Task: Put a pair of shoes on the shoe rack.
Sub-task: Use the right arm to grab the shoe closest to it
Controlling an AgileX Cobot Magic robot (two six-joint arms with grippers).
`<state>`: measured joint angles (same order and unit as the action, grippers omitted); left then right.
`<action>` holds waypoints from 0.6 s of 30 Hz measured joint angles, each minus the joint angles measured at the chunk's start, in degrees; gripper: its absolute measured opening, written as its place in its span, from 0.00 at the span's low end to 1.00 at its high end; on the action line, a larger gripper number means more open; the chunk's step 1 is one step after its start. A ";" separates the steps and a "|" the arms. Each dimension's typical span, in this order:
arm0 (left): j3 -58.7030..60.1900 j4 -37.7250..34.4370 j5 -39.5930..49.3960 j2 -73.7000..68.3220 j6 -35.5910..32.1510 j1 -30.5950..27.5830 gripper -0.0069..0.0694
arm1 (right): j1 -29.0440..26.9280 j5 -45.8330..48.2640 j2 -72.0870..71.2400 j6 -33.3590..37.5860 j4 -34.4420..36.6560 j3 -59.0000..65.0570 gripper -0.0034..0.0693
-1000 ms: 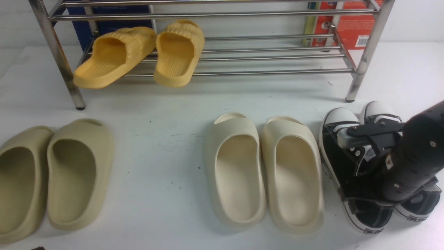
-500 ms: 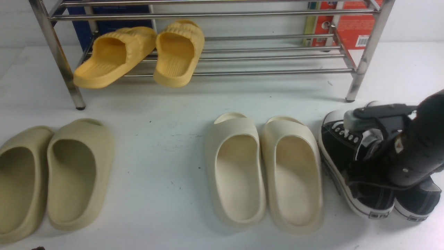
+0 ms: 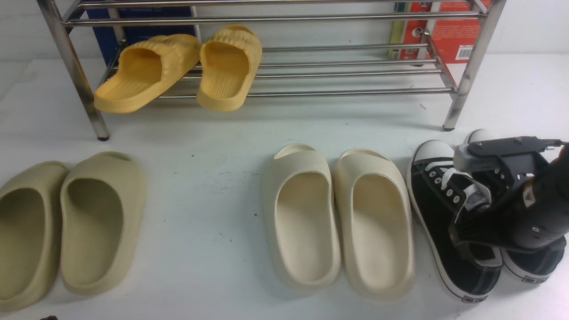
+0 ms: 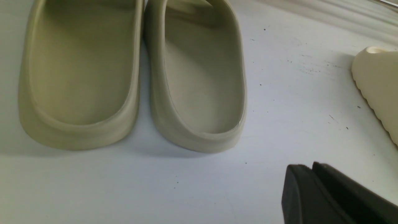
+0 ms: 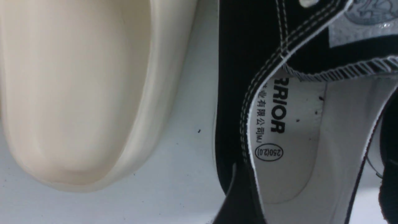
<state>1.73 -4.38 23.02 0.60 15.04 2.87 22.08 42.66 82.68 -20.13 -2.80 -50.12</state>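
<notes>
Since 1 second earlier, the right gripper (image 3: 469, 180) had shifted toward the right edge of the front view and uncovered more white lacing. The 2 black canvas sneakers lay almost where they had been.

Both sneakers sat flat on the white surface (image 3: 200, 186), toes toward the shoe rack (image 3: 355, 93) and nearly reaching it, just outside its right front leg. The inner sneaker (image 3: 438, 209) showed nearly whole. The outer sneaker (image 3: 535, 266) showed only its toe cap and heel, the rest hidden under the right arm.

The right gripper's jaws stood wide over the inner sneaker's opening. In the right wrist view 1 finger (image 5: 231, 193) lay against that sneaker's outer wall. Whether it pressed there could not be told. The insole print was partly covered by the collar.

The 1 rack was cut off at the top, with 2 front legs in view. 2 yellow ribbed slippers (image 3: 146, 75) rested on its lowest tier, heels overhanging the front rod. Behind it stood 1 blue box (image 3: 146, 31) and 1 red box (image 3: 449, 35), both partly hidden.

2 cream slides (image 3: 302, 222) lay just beside the inner sneaker. 2 khaki slides (image 3: 95, 222) lay far left, the outer 1 cut by the frame edge.

The left gripper (image 4: 312, 166) hung near the khaki slides, jaws together and holding nothing.
</notes>
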 joint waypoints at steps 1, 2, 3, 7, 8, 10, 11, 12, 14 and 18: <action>0.00 0.00 0.00 0.00 0.00 0.00 0.16 | 0.00 0.43 0.00 0.00 0.71 -0.61 0.82; 0.00 0.00 0.00 0.00 0.00 0.00 0.16 | 0.00 1.11 0.00 0.36 1.72 -1.42 0.82; 0.00 0.00 0.00 0.00 0.00 0.00 0.16 | 0.00 1.51 0.00 1.00 2.80 -2.03 0.81; 0.00 0.00 0.00 0.00 0.00 0.00 0.16 | 0.00 0.52 0.42 5.03 7.12 -2.77 0.80; 0.00 0.00 0.00 0.00 0.00 0.00 0.16 | 0.00 0.18 0.94 6.25 7.95 -2.77 0.80; 0.00 0.00 0.00 0.00 0.00 0.00 0.16 | 0.00 -0.04 2.52 7.57 8.69 -2.77 0.77; 0.00 0.00 0.00 0.00 0.00 0.00 0.16 | 0.00 -0.04 3.62 7.87 8.75 -2.77 0.75; 0.00 0.00 0.00 0.00 0.00 0.00 0.16 | 0.00 -0.10 4.81 8.13 8.75 -2.72 0.73; 0.00 0.00 0.00 0.00 0.00 0.00 0.16 | 0.00 -0.29 6.64 8.57 8.75 -2.72 0.67; 0.00 0.00 0.00 0.00 0.00 0.00 0.16 | 0.00 -0.69 9.10 9.48 8.70 -2.72 0.48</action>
<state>1.73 -4.38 23.02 0.60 15.04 2.87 22.08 41.97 91.78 -10.66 5.90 -52.84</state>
